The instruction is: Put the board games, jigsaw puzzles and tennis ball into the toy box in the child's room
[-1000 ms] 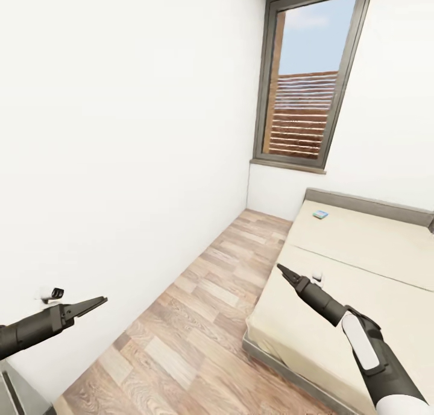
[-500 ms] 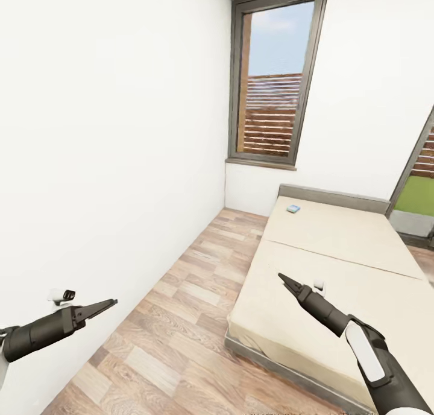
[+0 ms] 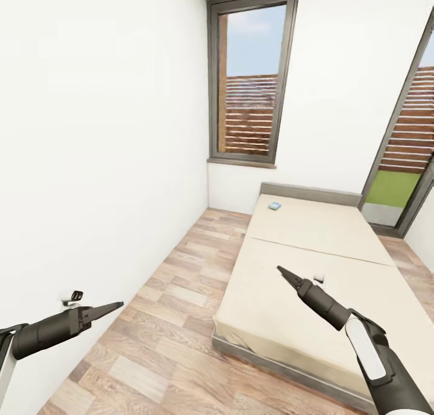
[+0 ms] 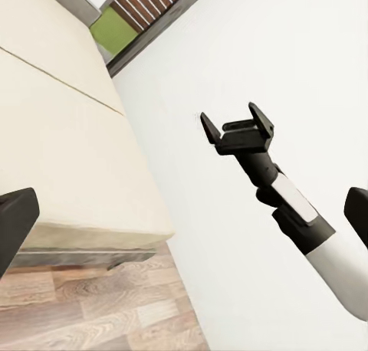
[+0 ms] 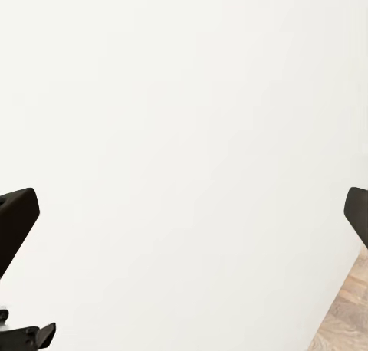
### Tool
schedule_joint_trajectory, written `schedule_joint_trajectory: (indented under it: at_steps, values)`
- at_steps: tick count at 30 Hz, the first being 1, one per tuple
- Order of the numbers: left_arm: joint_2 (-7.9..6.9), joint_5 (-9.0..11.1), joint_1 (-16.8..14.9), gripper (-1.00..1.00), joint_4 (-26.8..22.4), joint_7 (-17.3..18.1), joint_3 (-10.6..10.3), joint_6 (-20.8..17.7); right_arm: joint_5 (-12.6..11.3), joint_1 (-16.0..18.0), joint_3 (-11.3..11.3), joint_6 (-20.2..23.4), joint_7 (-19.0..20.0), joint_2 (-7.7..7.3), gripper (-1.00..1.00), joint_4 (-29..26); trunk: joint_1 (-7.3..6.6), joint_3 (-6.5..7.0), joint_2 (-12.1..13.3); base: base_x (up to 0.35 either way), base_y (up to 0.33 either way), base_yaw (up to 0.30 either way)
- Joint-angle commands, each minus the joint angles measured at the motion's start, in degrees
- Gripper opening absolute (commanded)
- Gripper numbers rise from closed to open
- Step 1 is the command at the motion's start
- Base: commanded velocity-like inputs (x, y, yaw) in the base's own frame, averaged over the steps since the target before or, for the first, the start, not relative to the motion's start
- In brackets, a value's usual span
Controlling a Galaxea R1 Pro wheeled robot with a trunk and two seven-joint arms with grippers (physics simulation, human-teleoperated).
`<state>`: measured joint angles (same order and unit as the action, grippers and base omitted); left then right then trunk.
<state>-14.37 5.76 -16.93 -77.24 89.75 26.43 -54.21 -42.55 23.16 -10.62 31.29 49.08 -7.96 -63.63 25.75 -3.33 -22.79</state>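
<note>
Head view: narrow strip of wood-plank floor [image 3: 181,318] runs 6 to 12 o'clock between the plain white wall [image 3: 102,161] at 9 and the bed [image 3: 313,264] at 2–3. Bed edge is straight, low grey frame, smooth beige mattress split by a seam across its middle, grey headboard at the far end under the tall dark-framed window [image 3: 250,83]. Second glazed opening [image 3: 404,161] at 2 o'clock, grass behind it. Small blue board game [image 3: 275,205] lies flat on the mattress just short of the headboard, about 1 o'clock, well apart from both arms. Left gripper [image 3: 114,307] hangs over the floor near the wall, fingers spread per its wrist view. Right gripper [image 4: 236,128] hangs over the near mattress corner, fingers apart, nothing held.
</note>
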Motion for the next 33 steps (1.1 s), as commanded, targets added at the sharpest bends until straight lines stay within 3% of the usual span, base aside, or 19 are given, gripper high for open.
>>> schedule_joint_trajectory:
  at_steps: [1,22,33]
  values:
    - [-0.02,-0.1,0.0,1.0,0.0,0.2,0.0,-0.6,-0.3,0.1,0.0,0.4,0.1,0.01,1.0,0.0,0.04,-0.13,-0.1,0.0,0.0,-0.136]
    - [0.26,-0.1,0.0,1.0,0.0,0.2,-0.3,-0.6,-0.2,0.0,-0.1,0.1,2.5,0.17,1.0,0.1,0.04,-0.13,-0.1,0.0,0.0,-0.109]
    - [0.33,-0.1,-0.2,1.0,-0.1,0.2,-0.2,-0.6,-0.3,0.0,-0.9,0.3,3.9,-0.65,1.0,0.3,0.04,-0.13,-0.1,0.0,0.0,-0.189]
